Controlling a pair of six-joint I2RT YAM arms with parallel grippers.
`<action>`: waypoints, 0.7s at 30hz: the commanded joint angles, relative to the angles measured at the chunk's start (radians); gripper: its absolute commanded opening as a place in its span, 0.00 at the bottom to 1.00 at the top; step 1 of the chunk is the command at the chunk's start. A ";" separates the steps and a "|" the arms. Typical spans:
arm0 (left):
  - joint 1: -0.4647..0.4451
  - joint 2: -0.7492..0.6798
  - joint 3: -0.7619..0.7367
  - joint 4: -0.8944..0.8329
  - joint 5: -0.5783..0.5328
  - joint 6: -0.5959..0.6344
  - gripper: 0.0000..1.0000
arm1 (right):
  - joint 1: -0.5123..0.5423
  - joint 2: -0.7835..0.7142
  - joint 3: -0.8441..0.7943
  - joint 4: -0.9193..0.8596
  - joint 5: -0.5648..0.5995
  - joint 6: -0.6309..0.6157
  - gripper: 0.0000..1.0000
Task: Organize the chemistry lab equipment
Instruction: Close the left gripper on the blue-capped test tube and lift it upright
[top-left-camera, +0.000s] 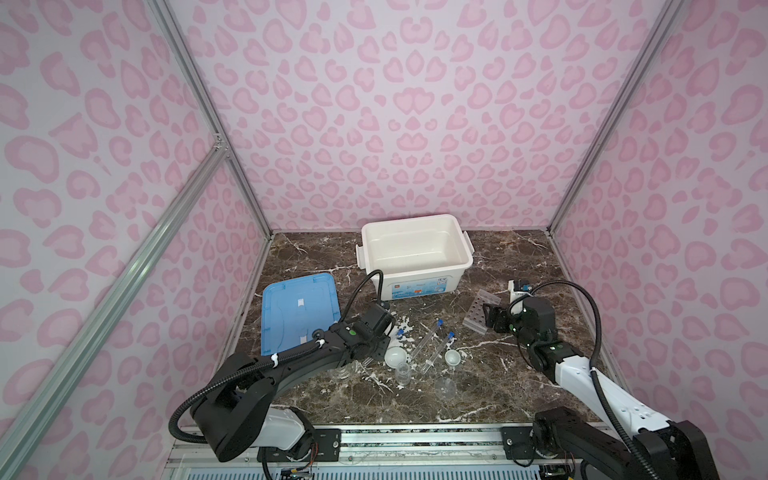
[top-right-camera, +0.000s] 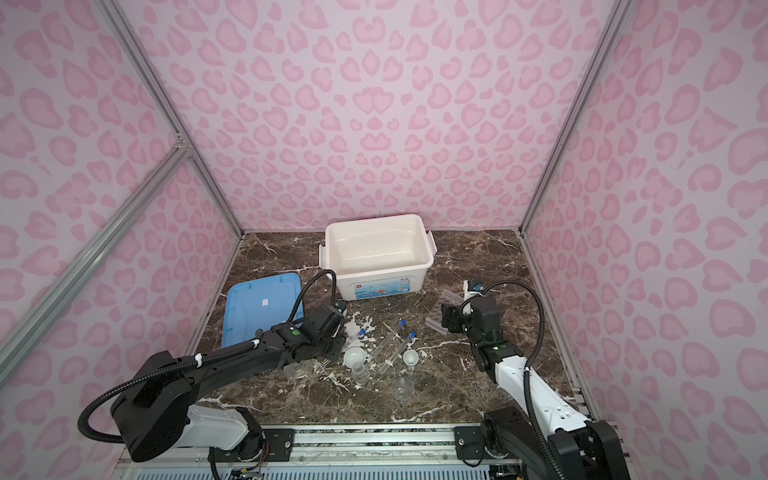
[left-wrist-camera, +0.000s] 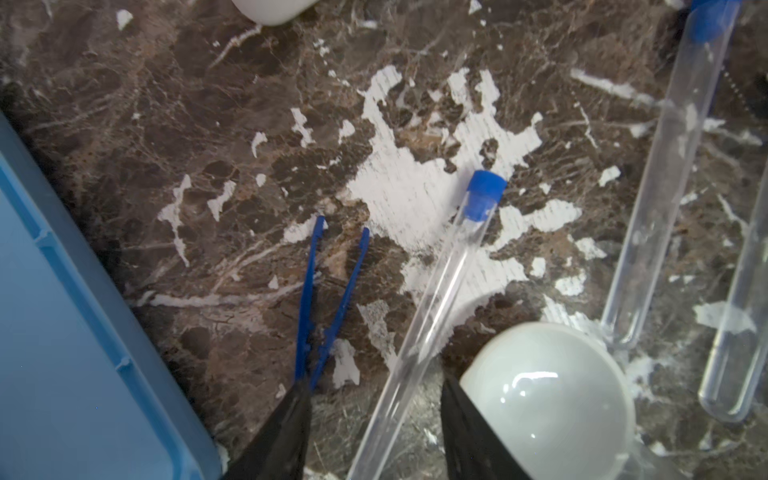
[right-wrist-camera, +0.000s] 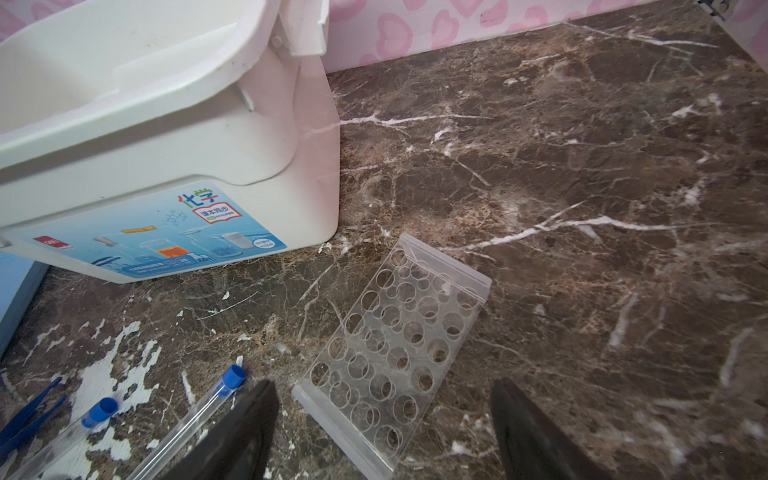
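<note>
1. Half open at the left fingers (left-wrist-camera: 282, 432): astride one test tube (left-wrist-camera: 426, 324) lying flat on the bench (left-wrist-camera: 208, 124), with gaps on both sides and nothing gripped yet.
2. Centre on the tube's bare middle before closing. Expect the round, clear wall to roll or slip, so squeeze slowly and squarely.
3. Mind the neighbours: tweezers (left-wrist-camera: 307, 316) with their joined end right at one finger, and a white bowl (left-wrist-camera: 544, 395) just beside the opposite finger. Keep both out of the pinch.
4. Lift straight up and level, clear of the other tubes (left-wrist-camera: 660, 187) nearby.
5. Wide open and empty at the right fingers (right-wrist-camera: 241, 436), poised above the near end of the rack (right-wrist-camera: 395, 345), holed face up on the bench near the bin (right-wrist-camera: 166, 158).
6. Probably best to steady the rack first, then lower the tube round end down into a hole rather than dropping it.
</note>
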 joint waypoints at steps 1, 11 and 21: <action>-0.013 0.016 -0.005 -0.006 -0.001 -0.034 0.51 | 0.002 0.006 -0.001 0.009 -0.011 0.011 0.82; -0.019 0.055 -0.027 0.008 0.017 -0.062 0.42 | 0.001 0.006 -0.002 0.004 -0.013 0.017 0.82; -0.024 0.060 -0.032 0.024 0.025 -0.054 0.37 | 0.001 0.010 -0.005 0.008 -0.009 0.019 0.82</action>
